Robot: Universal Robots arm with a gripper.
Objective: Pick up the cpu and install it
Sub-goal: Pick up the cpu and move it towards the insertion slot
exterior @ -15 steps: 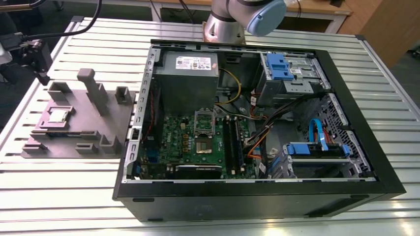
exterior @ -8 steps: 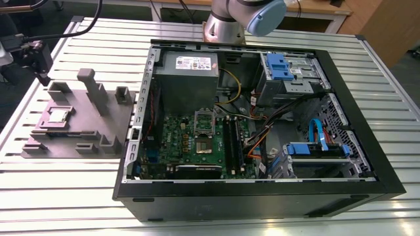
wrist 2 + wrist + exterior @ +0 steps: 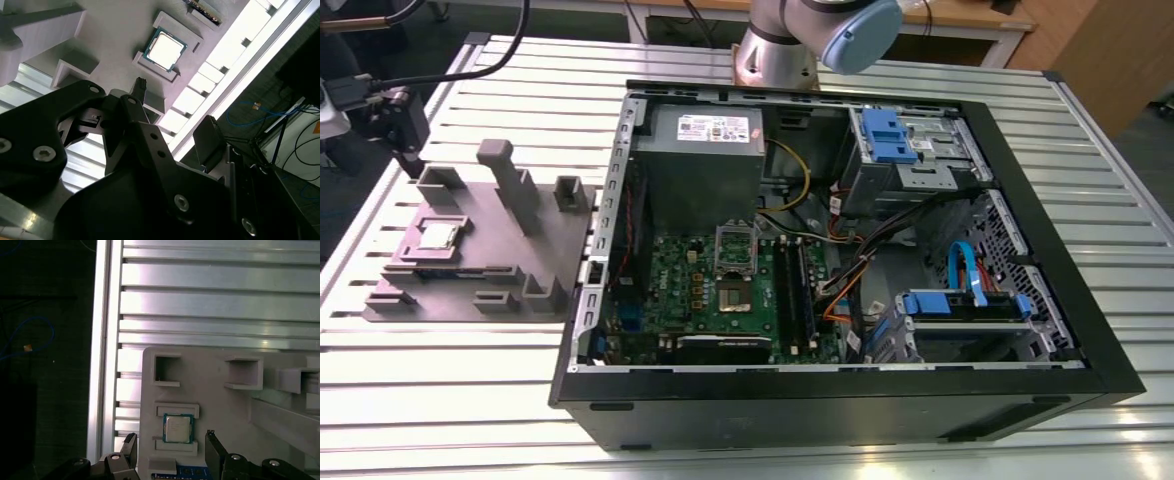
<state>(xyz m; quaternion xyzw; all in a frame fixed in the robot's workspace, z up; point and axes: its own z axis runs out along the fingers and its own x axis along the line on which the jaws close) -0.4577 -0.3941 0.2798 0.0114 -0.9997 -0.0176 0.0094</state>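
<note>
Item: small flat square silver-topped cpu (image 3: 178, 429), seated in a recess of the pale grey plastic fixture block (image 3: 215, 395).
Fingers: mine, spread apart and empty.
Position: my gripper (image 3: 170, 436) hovers over the block, clear of the chip.
Handling, my judgement: centre over it, descend square, close gently on opposite edges.

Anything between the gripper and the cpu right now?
Nothing visible. The cpu lies uncovered in its recess on the grey fixture, and in the first wrist view the open fingers frame it with only bare fixture between.
</note>
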